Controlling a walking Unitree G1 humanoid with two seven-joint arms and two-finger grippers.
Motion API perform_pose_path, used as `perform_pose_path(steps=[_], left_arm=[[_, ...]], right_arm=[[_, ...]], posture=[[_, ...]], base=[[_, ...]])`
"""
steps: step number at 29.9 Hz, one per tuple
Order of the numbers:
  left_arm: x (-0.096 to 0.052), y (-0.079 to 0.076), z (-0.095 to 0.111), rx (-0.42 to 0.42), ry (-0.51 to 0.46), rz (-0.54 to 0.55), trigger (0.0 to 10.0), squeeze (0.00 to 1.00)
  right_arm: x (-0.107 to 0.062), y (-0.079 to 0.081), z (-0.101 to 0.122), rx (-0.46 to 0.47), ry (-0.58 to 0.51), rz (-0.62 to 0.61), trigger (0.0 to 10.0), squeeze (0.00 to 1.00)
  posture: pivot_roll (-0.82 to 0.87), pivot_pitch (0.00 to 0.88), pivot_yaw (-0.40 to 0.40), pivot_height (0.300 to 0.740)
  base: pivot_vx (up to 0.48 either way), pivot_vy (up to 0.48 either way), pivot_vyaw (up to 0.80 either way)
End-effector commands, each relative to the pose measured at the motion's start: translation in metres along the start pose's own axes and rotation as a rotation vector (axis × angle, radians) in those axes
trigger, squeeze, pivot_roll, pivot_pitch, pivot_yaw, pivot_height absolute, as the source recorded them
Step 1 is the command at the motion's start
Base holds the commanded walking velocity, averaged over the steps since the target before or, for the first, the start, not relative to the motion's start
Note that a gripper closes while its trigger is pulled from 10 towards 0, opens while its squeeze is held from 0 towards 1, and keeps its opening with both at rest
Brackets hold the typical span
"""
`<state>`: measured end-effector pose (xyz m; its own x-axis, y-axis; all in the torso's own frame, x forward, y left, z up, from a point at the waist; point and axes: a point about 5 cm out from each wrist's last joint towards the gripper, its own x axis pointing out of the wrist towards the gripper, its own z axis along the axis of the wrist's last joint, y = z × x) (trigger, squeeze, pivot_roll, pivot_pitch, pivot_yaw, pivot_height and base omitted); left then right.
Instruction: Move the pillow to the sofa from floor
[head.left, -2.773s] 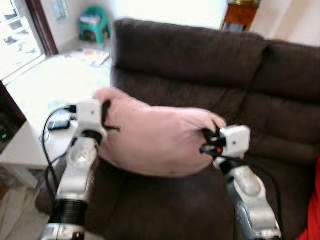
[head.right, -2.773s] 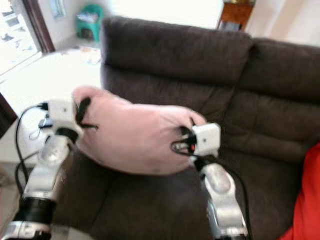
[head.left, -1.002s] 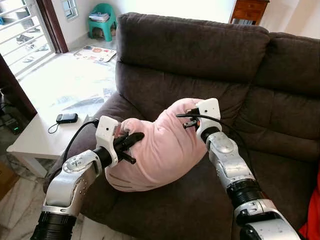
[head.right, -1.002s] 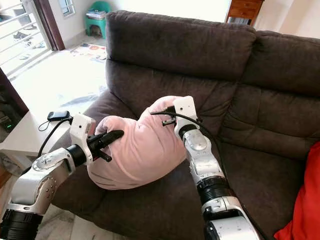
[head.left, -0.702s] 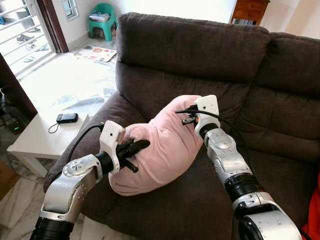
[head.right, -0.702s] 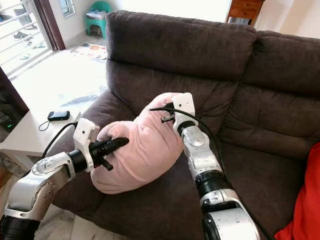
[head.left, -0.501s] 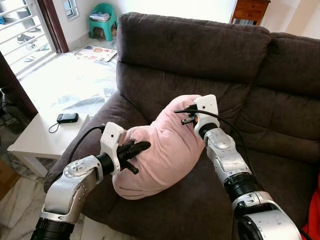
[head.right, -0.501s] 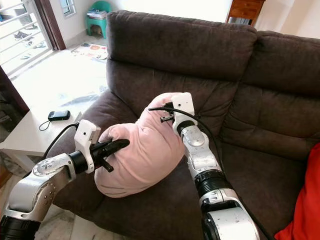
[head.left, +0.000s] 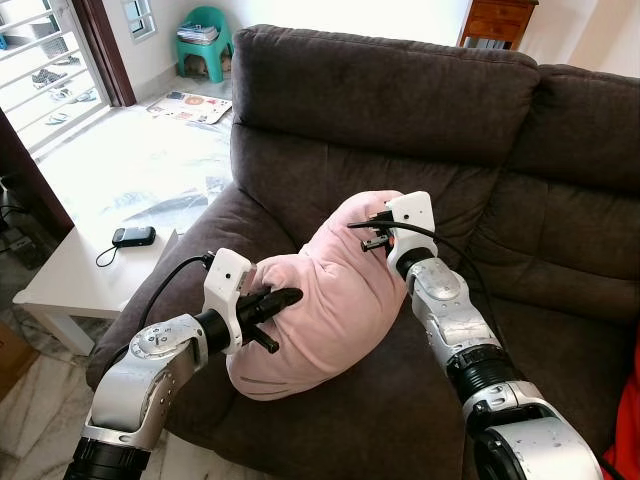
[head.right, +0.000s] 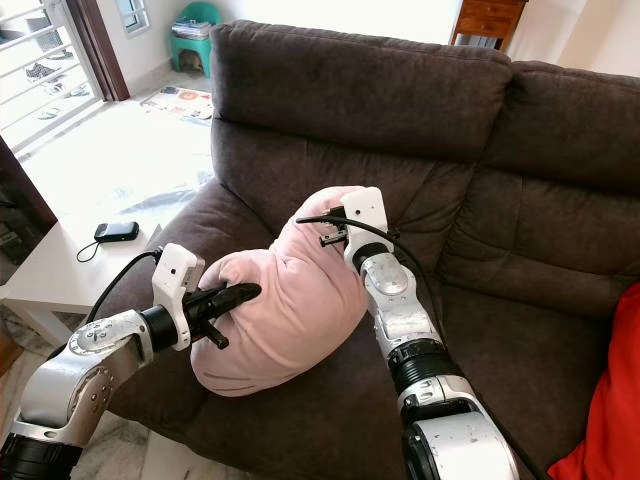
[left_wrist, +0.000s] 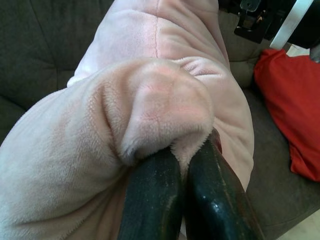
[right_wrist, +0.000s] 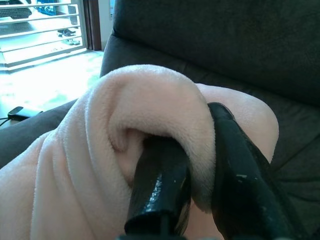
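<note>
The dark brown sofa (head.left: 400, 90) spans the scene, and the pink pillow (head.left: 325, 290) lies slumped on its left seat cushion, its upper end leaning toward the backrest. The left gripper (head.left: 272, 300) is clenched on a fold at the pillow's lower end; the right gripper (right_wrist: 197, 165) is clamped on a fold at the upper end (both pinches are plain in the wrist views). The pillow looks settled, so the step in hand is release: best to part both sets of fingers fully, then draw straight back so the plush does not drag forward off the seat. No containers are in view; a white side table (head.left: 60, 280) carries a small dark device (head.left: 132, 236).
</note>
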<state>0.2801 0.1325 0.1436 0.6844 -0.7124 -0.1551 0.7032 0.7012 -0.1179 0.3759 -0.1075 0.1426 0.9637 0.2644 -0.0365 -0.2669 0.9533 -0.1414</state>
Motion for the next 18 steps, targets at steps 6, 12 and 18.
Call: perform_pose_path(steps=[6, 12, 18], left_arm=[[0.0076, -0.0151, 0.0151, 0.039, -0.061, -0.077, 10.0, 0.00], [0.0080, -0.0150, 0.0152, 0.041, -0.060, -0.073, 10.0, 0.00], [0.0076, -0.0150, 0.0152, 0.039, -0.061, -0.073, 10.0, 0.00]], right_arm=[[0.0072, 0.0211, 0.0165, -0.010, -0.070, 0.088, 10.0, 0.00], [0.0073, 0.0217, 0.0165, -0.009, -0.070, 0.092, 10.0, 0.00], [0.0077, 0.0223, 0.0159, -0.009, -0.069, 0.095, 10.0, 0.00]], posture=[[0.04, 0.019, -0.042, 0.740], [0.04, 0.020, -0.042, 0.740], [0.04, 0.022, -0.043, 0.740]], base=[[0.000, 0.000, 0.00], [0.000, 0.000, 0.00], [0.000, 0.000, 0.00]])
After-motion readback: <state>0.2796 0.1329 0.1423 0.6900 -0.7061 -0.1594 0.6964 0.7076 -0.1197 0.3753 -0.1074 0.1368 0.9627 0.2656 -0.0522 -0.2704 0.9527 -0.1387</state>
